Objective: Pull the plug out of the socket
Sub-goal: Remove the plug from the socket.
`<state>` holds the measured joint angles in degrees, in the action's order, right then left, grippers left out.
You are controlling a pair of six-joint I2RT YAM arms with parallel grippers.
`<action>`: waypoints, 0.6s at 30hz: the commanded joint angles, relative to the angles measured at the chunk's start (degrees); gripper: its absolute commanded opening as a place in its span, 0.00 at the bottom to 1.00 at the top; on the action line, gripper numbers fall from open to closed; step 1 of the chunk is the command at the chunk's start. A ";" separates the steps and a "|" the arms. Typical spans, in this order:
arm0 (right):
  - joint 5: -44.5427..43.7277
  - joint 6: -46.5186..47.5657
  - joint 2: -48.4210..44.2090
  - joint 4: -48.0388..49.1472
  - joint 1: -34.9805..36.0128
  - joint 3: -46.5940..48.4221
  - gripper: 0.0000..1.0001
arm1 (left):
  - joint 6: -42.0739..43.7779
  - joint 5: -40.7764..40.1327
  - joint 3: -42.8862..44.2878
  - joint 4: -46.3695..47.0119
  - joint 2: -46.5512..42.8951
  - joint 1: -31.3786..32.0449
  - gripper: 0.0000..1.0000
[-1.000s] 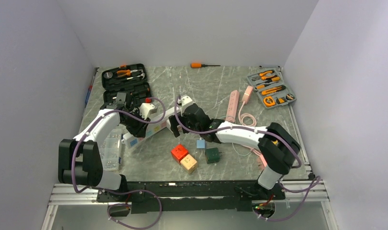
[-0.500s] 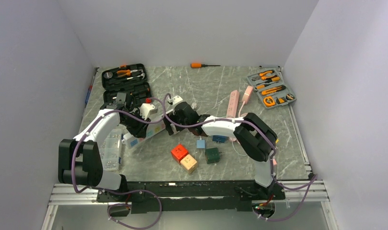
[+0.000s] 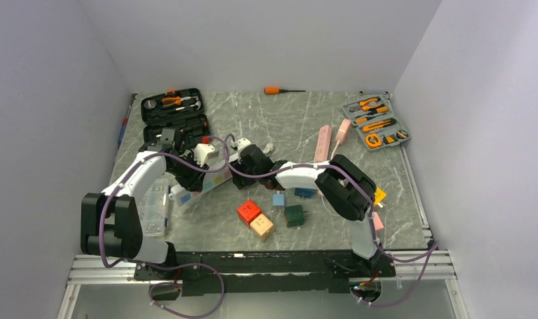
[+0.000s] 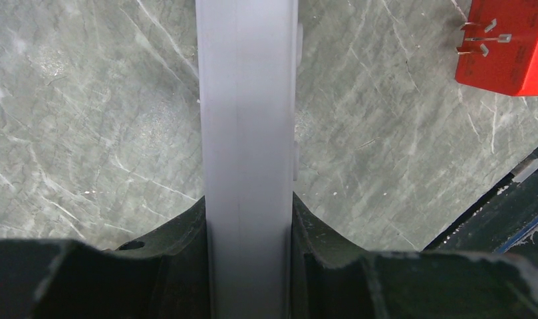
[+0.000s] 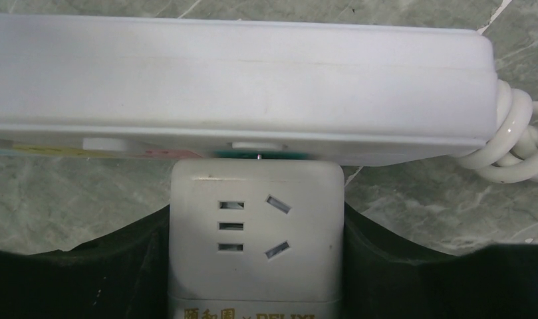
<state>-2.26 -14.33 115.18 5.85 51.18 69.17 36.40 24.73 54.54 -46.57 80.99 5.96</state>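
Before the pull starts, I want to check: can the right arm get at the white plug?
Probably yes: the right gripper grips both sides of the white plug, nothing between; the left gripper clamps the power strip.

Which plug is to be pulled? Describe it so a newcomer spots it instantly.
On the grey marbled table, find the long white power strip between the two arms. The plug is the white cube adapter on its side, gripped by the right gripper. Unlike the red cube and beige cube lying loose nearby, it sits in a socket.
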 commanded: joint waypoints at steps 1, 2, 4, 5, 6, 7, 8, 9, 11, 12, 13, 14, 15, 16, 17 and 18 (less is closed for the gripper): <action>0.54 0.18 -1.59 0.15 -0.17 0.92 0.11 | -0.28 0.63 0.04 3.98 -2.88 -0.15 0.00; 0.18 0.25 -2.06 -0.11 -0.18 0.66 0.05 | -0.85 -0.87 -0.22 4.85 -2.72 -0.15 0.00; -0.33 0.40 -3.32 -0.54 -0.19 -0.22 0.00 | -2.10 -3.80 -0.23 6.36 -1.92 -0.16 0.00; -0.74 0.43 -4.12 -0.64 -0.12 -0.90 0.00 | -2.74 -5.47 -0.39 7.19 -1.44 -0.18 0.00; -1.07 0.44 -4.86 -0.59 -0.11 -1.77 0.00 | -3.39 -7.22 -0.45 8.19 -0.94 -0.16 0.00; -1.43 0.44 -5.76 -0.55 -0.19 -2.58 0.00 | -3.90 -8.86 -0.49 8.93 -0.47 -0.16 0.00; -1.51 0.44 -6.59 -0.45 -0.15 -3.53 0.00 | -4.23 -10.36 -0.62 9.81 -0.08 -0.16 0.00; -1.59 0.40 -7.81 -0.36 -0.15 -4.49 0.00 | -4.48 -11.74 -0.71 10.54 0.28 -0.16 0.00; -1.64 0.23 -9.47 -0.18 -0.21 -6.36 0.00 | -4.43 -12.84 -0.71 11.41 1.11 -0.19 0.00; -1.61 0.12 -10.19 -0.19 -0.16 -7.74 0.00 | -4.35 -13.16 -0.67 11.67 1.55 -0.21 0.00; -1.80 -0.05 -11.01 -0.21 -0.20 -8.69 0.00 | -4.30 -13.33 -0.47 11.83 2.09 -0.24 0.00; -1.94 -0.23 -11.84 -0.24 -0.20 -9.74 0.00 | -4.28 -13.51 -0.29 11.86 2.55 -0.23 0.00; -2.15 -0.30 -12.64 -0.11 -0.19 -10.89 0.00 | -4.31 -13.63 -0.16 12.07 3.01 -0.24 0.00; -2.41 -0.40 -13.55 0.07 -0.17 -11.96 0.00 | -4.39 -13.84 -0.01 12.24 3.48 -0.24 0.00; -2.75 -0.50 -14.25 0.17 -0.12 -13.03 0.00 | -4.53 -14.10 0.17 12.38 3.91 -0.24 0.00; -3.26 -0.57 -14.89 0.02 -0.19 -13.77 0.00 | -4.64 -14.43 0.39 12.52 4.42 -0.24 0.00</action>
<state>-3.57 -14.48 105.01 5.02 51.05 57.71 34.09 17.15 53.60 -37.06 83.66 6.37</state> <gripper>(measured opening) 0.615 0.386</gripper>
